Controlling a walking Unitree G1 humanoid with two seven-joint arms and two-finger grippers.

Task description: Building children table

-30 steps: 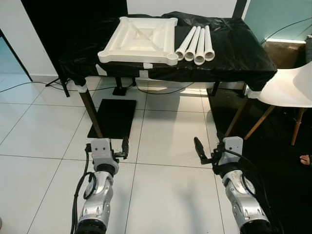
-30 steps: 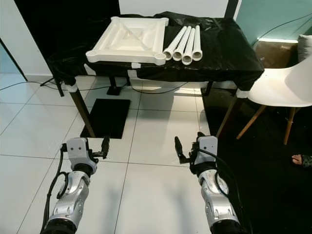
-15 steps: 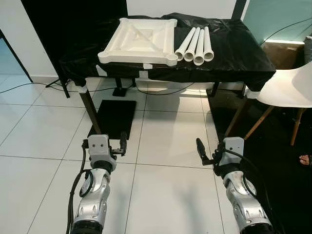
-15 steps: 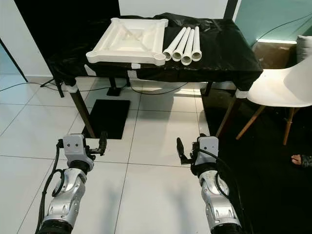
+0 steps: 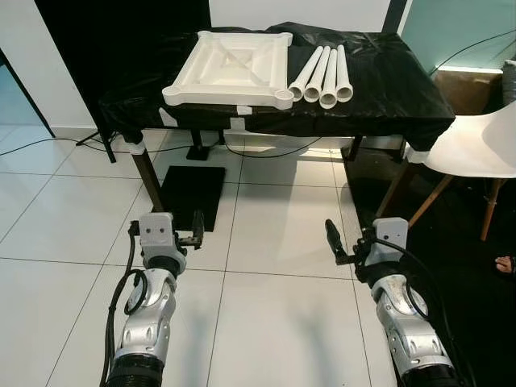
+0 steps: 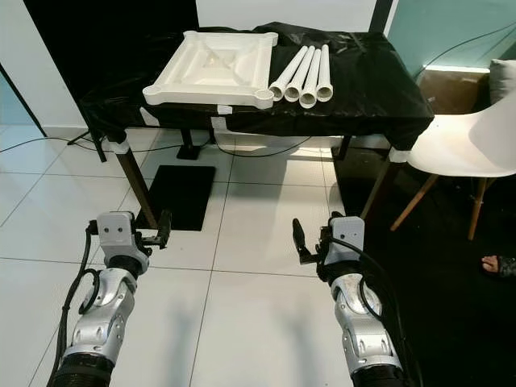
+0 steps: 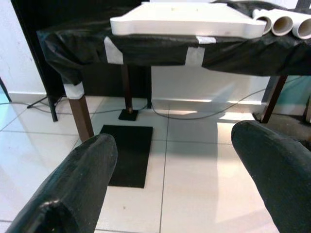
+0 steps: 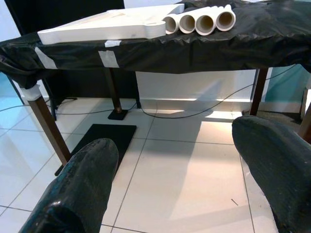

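While L end effector (image 5: 196, 228) & R end effector (image 5: 331, 243) gape empty — R wrist cam reveals leg tubes' (image 8: 198, 20) hollow ends.

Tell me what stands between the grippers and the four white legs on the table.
Nothing visible does: only tiled floor and a flat black mat separate the left gripper and right gripper from the black-draped table holding the white legs beside the tabletop.
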